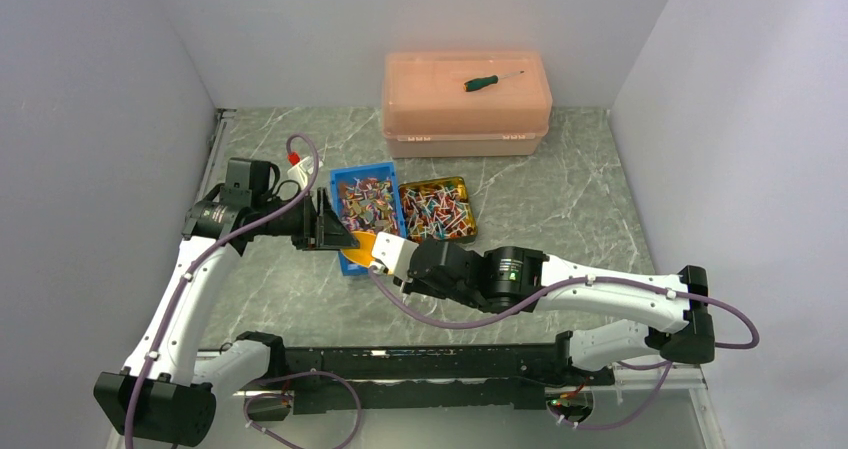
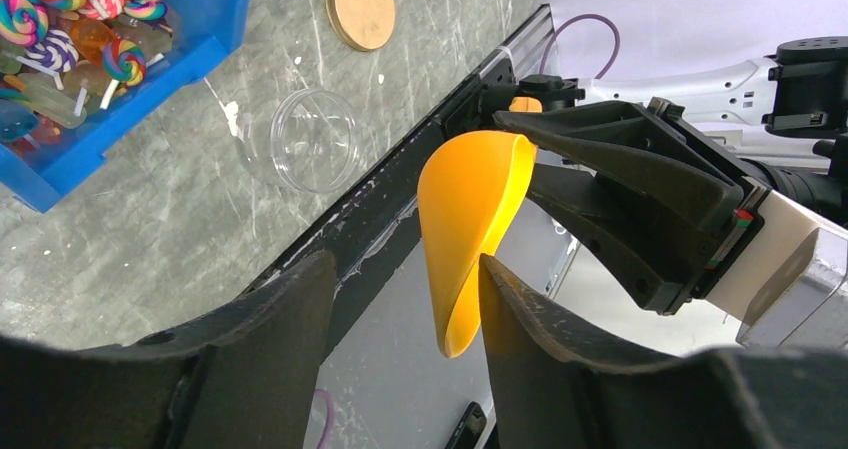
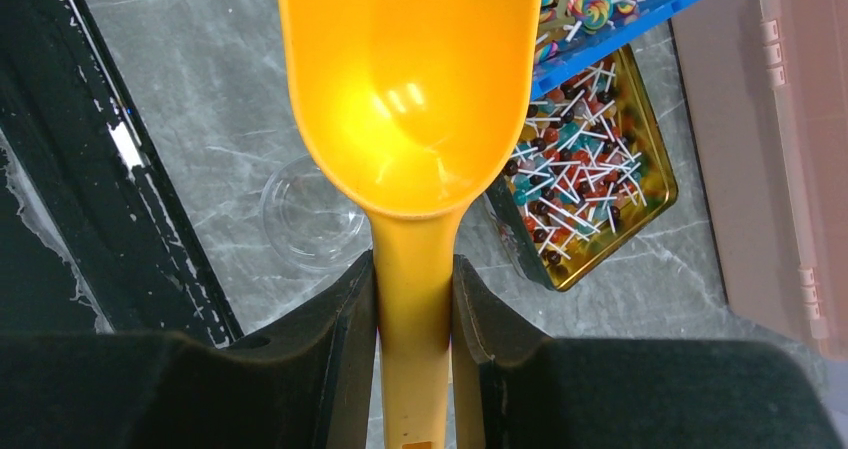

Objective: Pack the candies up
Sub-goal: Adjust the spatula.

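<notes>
1. Because the candies must be lifted out of their heap, the right gripper (image 3: 413, 269) is clenched on the handle of an orange scoop (image 3: 410, 89). The scoop's bowl is empty and hangs just in front of the blue bin (image 2: 205, 54).
2. The left gripper (image 2: 408, 264) is released, its 2 fingers spread either side of the scoop's lip. It is probably there to steady the scoop; whether a finger touches it is unclear.
3. The candies (image 1: 366, 206) fill the blue bin as swirled lollipops and translucent pieces. More lie in a gold tin (image 3: 645, 194) against the bin's right side.
4. A clear round jar (image 2: 315, 139) sits empty just beside the bin. A round tan lid (image 2: 362, 7) lies near the jar, which is likely what gets filled.
5. Behind the bin, close to it, a pink lidded box (image 1: 465, 119) carries a green-handled screwdriver (image 1: 490, 80).
6. Both grippers crowd the bin's near side, with the left one astride the scoop's lip.
</notes>
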Action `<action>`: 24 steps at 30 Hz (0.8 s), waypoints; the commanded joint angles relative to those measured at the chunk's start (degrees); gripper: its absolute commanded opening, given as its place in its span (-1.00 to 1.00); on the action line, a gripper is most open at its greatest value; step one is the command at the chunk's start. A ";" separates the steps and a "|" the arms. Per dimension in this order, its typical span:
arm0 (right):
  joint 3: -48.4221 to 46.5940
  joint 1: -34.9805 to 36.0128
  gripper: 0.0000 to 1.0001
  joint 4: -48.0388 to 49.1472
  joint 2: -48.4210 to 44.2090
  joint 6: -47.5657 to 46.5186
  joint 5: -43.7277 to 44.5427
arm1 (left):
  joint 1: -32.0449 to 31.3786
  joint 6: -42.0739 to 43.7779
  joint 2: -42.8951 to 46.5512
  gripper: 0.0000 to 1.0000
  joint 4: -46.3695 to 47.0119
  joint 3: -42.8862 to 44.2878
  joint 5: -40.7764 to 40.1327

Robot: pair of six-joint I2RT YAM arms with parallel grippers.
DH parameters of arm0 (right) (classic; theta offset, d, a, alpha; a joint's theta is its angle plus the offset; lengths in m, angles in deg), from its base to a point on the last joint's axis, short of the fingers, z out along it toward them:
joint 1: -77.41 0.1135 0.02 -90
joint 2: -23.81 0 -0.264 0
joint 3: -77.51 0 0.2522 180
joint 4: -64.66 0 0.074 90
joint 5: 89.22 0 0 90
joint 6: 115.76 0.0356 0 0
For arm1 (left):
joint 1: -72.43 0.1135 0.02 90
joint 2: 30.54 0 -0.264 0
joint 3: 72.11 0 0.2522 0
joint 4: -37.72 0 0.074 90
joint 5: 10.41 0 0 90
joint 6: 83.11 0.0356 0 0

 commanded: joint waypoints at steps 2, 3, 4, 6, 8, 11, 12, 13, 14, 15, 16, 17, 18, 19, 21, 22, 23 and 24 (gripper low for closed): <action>-2.33 0.74 -1.00 0.80 -0.90 0.06 1.27 | -0.12 0.91 0.58 0.12 1.70 0.64 3.00; -2.34 0.82 -1.00 0.82 -0.98 0.16 1.37 | -0.19 0.96 0.62 0.09 1.76 0.58 3.10; -2.38 0.84 -1.00 0.76 -0.91 0.17 1.42 | -0.28 1.05 0.71 0.04 1.85 0.43 3.03; -2.58 0.88 -1.00 0.53 -0.88 0.26 1.59 | -0.51 1.07 0.83 -0.07 2.14 0.22 3.02; -2.69 0.93 -1.00 0.31 -0.71 0.35 1.64 | -0.69 1.24 0.76 -0.21 2.17 0.03 3.19; -2.78 1.10 -1.00 0.51 -0.71 0.59 1.86 | -0.96 1.30 0.75 -0.42 2.23 -0.12 3.13; -2.85 1.10 -1.00 0.62 -0.83 0.73 1.95 | -0.99 1.34 0.71 -0.54 2.25 -0.08 3.13; -2.86 1.10 -1.00 0.84 -1.03 0.85 1.99 | -1.09 1.36 0.67 -0.66 2.17 -0.03 3.02; -2.86 1.08 -0.99 1.03 -1.22 0.88 1.93 | -1.17 1.34 0.60 -0.77 2.19 0.01 2.78; -2.94 1.10 -0.97 1.23 -1.58 0.90 1.72 | -1.26 1.51 0.52 -0.86 2.12 0.01 2.72; -2.87 1.10 -0.96 1.45 -1.91 0.88 1.54 | -1.31 1.60 0.36 -0.96 2.01 0.01 2.82; -2.79 1.15 -0.95 1.75 -2.28 0.88 1.21 | -1.35 1.62 0.25 -1.00 2.06 -0.11 3.03; -2.78 1.11 -0.93 1.87 -2.60 0.94 0.81 | -1.42 1.57 0.27 -1.00 2.22 -0.22 3.21; -2.71 1.15 -0.89 1.88 -2.95 1.03 0.39 | -1.44 1.50 0.35 -1.00 2.43 -0.33 3.48; -2.49 1.16 -0.74 2.16 -3.77 1.12 -0.56 | -1.53 1.29 0.55 -1.00 2.75 -0.27 3.71; -2.33 1.19 -0.60 2.42 -4.39 1.21 -0.89 | -1.53 1.31 0.65 -1.00 2.76 -0.09 3.66; -1.98 1.19 -0.45 2.82 -4.95 1.27 -1.23 | -1.53 1.30 0.79 -1.00 2.89 0.11 3.72; -1.59 1.17 -0.35 3.23 -5.62 1.25 -1.58 | -1.53 1.14 0.98 -1.00 3.13 0.28 4.20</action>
